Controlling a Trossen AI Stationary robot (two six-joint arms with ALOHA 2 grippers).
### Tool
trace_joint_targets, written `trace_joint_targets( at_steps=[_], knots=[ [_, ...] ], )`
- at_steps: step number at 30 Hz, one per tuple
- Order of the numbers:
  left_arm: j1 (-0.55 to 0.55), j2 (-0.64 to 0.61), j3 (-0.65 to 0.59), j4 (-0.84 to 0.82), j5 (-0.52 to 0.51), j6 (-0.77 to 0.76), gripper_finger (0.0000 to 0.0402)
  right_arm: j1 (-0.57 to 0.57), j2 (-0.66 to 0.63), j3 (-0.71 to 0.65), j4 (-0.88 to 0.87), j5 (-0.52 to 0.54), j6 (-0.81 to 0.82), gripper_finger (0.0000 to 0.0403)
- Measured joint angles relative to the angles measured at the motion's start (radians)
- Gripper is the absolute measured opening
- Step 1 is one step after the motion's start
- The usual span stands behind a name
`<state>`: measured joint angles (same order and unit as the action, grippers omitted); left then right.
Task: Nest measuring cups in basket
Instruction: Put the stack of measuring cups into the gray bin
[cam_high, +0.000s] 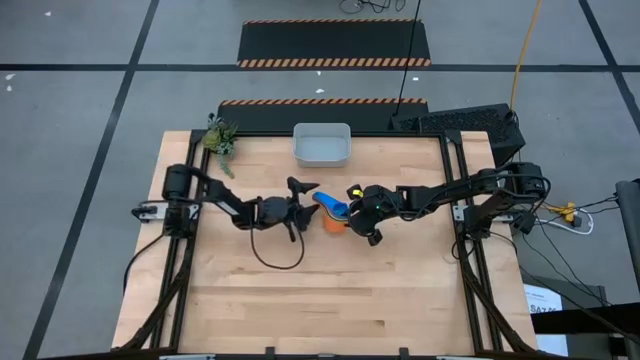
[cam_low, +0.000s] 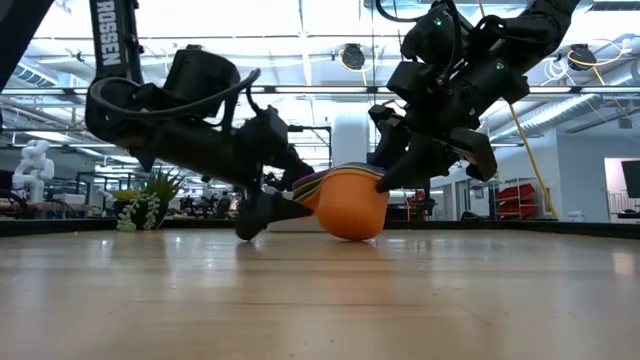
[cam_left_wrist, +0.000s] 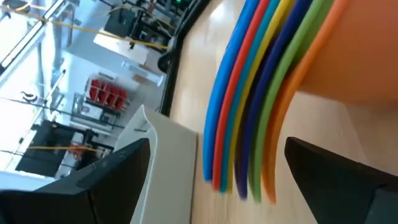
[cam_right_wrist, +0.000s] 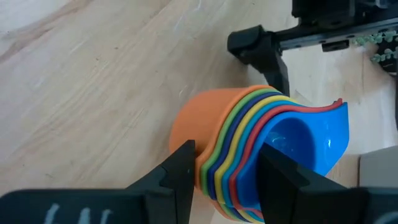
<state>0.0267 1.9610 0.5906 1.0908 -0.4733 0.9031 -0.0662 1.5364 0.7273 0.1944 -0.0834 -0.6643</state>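
Gripping the nested measuring cups (cam_right_wrist: 249, 149) rims with our right gripper (cam_right_wrist: 227, 168) — left gripper (cam_high: 297, 208) spread apart at their 9 o'clock, basket (cam_high: 321, 145) at 12.

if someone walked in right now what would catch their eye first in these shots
The bright stack of nested measuring cups, orange outermost and blue innermost, held roughly upright mid-table. The right gripper is closed across the stack's rims, while the left gripper waits open beside the handles. Behind them the pale basket sits at the table's far edge, a small green plant at the far left corner.
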Motion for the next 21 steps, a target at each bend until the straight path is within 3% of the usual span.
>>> trace_joint_targets(
  at_steps=[8,17,21],
  knots=[
    [-0.006,0.026,0.037,-0.025,-0.029,0.053,0.0355,0.000,0.000,0.000,0.001,0.000,0.025,0.0121],
    [-0.003,0.026,0.037,-0.070,-0.048,0.109,0.0251,0.000,0.000,0.000,0.005,0.001,0.024,0.0121],
    [0.004,0.026,0.039,-0.112,-0.010,0.114,0.0214,0.000,0.000,0.000,0.005,0.000,0.024,0.0121]
  ],
)
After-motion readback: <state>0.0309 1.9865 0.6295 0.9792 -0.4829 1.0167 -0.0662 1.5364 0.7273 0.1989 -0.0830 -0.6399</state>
